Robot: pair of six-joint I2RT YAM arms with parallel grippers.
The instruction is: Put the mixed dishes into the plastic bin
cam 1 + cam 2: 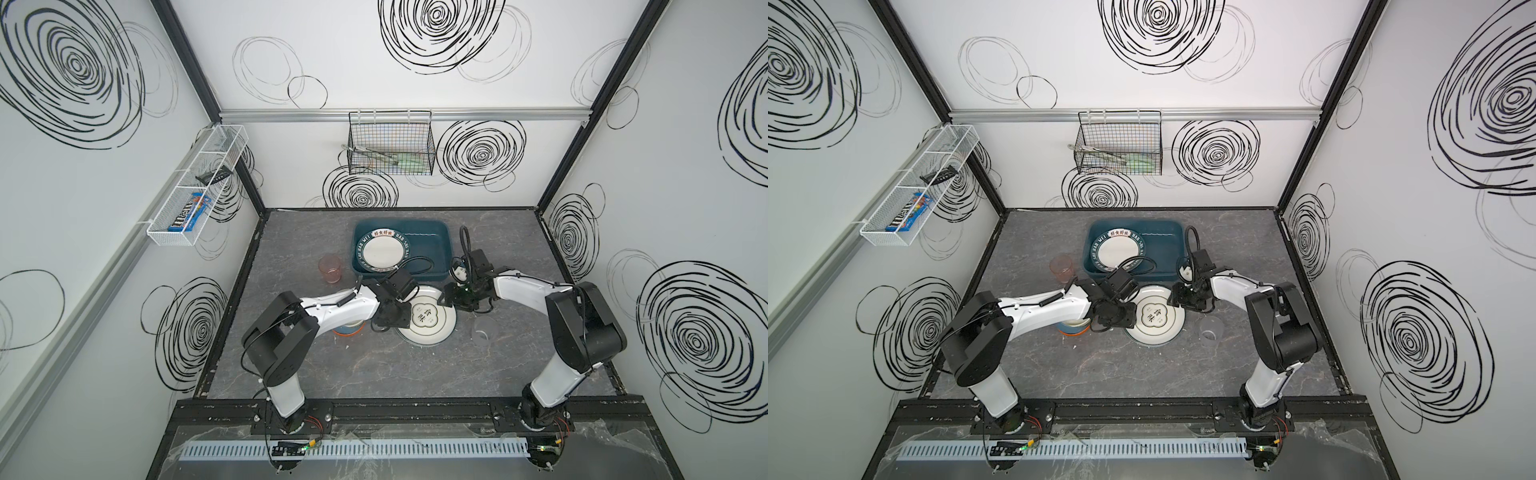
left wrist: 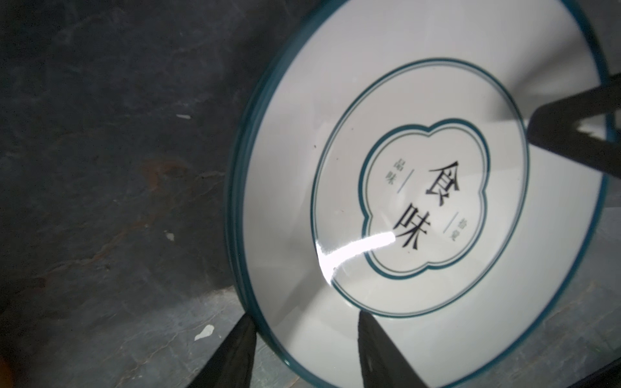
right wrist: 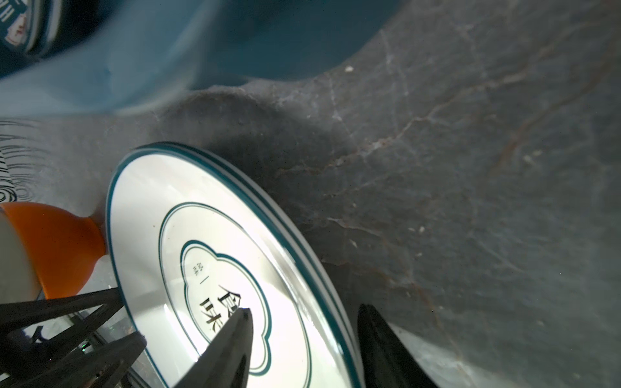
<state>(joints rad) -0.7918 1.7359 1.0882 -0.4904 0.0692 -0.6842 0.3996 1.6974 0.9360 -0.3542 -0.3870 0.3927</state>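
beside plate [image 1: 428, 322], nested bowls [image 1: 347, 330], clear tumbler [image 1: 485, 331]

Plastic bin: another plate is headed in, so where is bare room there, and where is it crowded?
Bare: the plastic bin's right half, beside the plate inside; the table's front strip between the arm bases. Crowded: mid-table, where the left claw and right claw straddle the plate stack beside the bowls.

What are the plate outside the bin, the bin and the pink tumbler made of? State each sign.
Plate: glazed ceramic or melamine; sharp glare streak. Plastic bin: smooth teal plastic, seemingly; rounded moulded corners. Pink tumbler: plastic or glass; see-through tinted wall.
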